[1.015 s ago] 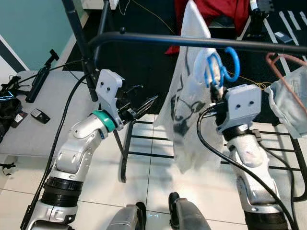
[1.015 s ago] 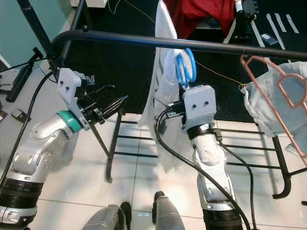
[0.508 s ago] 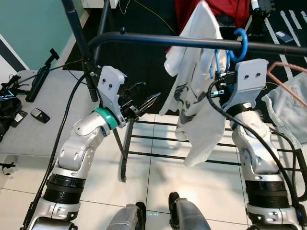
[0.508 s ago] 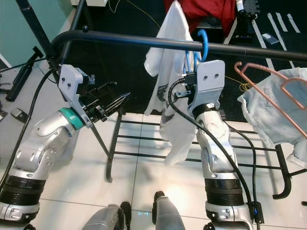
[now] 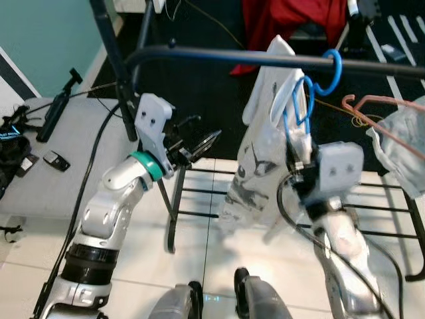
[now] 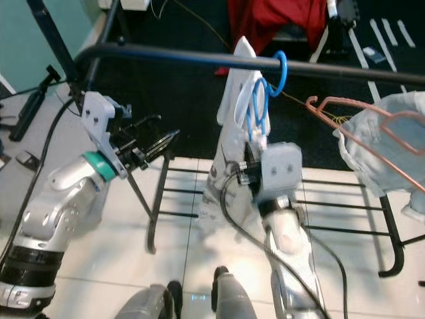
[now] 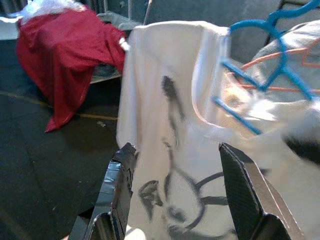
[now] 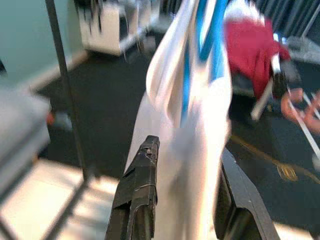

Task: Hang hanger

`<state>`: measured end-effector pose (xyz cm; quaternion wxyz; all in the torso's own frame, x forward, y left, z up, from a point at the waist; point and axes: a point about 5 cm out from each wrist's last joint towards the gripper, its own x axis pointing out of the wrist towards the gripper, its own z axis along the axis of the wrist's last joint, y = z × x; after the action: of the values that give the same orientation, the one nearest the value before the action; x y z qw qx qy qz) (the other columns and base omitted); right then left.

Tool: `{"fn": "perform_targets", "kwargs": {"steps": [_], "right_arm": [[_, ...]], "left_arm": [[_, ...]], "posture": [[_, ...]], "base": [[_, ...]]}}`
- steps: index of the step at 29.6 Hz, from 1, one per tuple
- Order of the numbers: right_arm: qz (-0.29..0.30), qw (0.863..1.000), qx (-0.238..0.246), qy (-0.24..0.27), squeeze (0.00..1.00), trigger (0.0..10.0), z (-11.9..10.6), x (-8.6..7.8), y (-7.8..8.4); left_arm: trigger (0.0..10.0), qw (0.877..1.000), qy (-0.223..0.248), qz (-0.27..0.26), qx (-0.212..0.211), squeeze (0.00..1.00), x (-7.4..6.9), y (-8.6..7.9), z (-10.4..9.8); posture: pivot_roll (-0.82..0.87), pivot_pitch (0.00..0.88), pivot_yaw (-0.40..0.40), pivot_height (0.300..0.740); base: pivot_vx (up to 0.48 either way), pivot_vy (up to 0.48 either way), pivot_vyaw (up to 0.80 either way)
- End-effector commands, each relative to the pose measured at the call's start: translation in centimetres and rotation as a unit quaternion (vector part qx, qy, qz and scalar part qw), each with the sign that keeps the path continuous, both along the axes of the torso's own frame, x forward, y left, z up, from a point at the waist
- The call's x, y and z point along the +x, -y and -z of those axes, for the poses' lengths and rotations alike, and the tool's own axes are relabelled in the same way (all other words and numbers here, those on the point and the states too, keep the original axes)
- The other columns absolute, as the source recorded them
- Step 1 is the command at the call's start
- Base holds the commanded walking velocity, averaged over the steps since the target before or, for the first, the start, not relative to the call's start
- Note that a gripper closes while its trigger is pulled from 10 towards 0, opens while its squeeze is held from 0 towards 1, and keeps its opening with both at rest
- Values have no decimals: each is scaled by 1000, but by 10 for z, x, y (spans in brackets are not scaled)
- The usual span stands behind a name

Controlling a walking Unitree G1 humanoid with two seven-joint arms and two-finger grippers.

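Observation:
A blue hanger (image 5: 332,66) carrying a white printed shirt (image 5: 262,159) has its hook over the black rail (image 5: 219,56). My right gripper (image 8: 185,200) is below the rail, close against the shirt's upper part. Its fingers stand open with shirt cloth blurred between and beyond them. My left gripper (image 5: 202,141) is held open to the left of the shirt, pointing at it and apart from it. In the left wrist view the left gripper (image 7: 175,200) faces the shirt (image 7: 175,125) and the blue hanger (image 7: 250,75).
A copper hanger (image 5: 372,113) with a pale garment (image 5: 405,139) is further right, off the rail. Red cloth (image 5: 292,20) lies behind. The rack's upright post (image 5: 109,46) and floor bars (image 5: 199,193) stand by my left arm. A grey mat with gear (image 5: 40,166) is at left.
My right arm has dropped from the rail, leaving the blue hanger's hook on it. The shirt has swung and turned edge-on. The left arm has hardly moved.

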<state>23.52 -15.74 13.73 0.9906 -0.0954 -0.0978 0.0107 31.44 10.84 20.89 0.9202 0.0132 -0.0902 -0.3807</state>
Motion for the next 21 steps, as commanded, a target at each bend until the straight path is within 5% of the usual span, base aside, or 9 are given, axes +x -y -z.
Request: {"fn": "perform_targets", "kwargs": {"steps": [1, 4, 11, 13, 21], "right_arm": [[17, 999, -21, -38, 0, 10000, 25, -11, 4], [27, 994, -43, -100, 0, 10000, 62, -26, 11], [47, 989, -40, -131, 0, 10000, 84, -24, 16], [28, 987, -57, -149, 0, 10000, 97, -17, 11], [-43, 976, -117, -180, 0, 10000, 122, -22, -3]], "left_arm": [[10000, 1000, -7, 3, 11, 0, -2, 1, 8], [10000, 1000, -18, -15, 20, 0, -4, -1, 21], [10000, 996, -36, -70, 49, 0, -8, -9, 50], [10000, 986, -68, -121, 87, 0, -14, -19, 86], [10000, 959, -113, -225, 131, 0, -20, -45, 132]], "posture": [[-178, 142, 94, 737], [-180, 137, 96, 737], [-168, 126, 87, 737], [-164, 125, 78, 737], [-160, 117, 50, 737]], "base": [[0, 0, 0], [0, 0, 0], [0, 0, 0], [0, 0, 0], [0, 0, 0]]}}
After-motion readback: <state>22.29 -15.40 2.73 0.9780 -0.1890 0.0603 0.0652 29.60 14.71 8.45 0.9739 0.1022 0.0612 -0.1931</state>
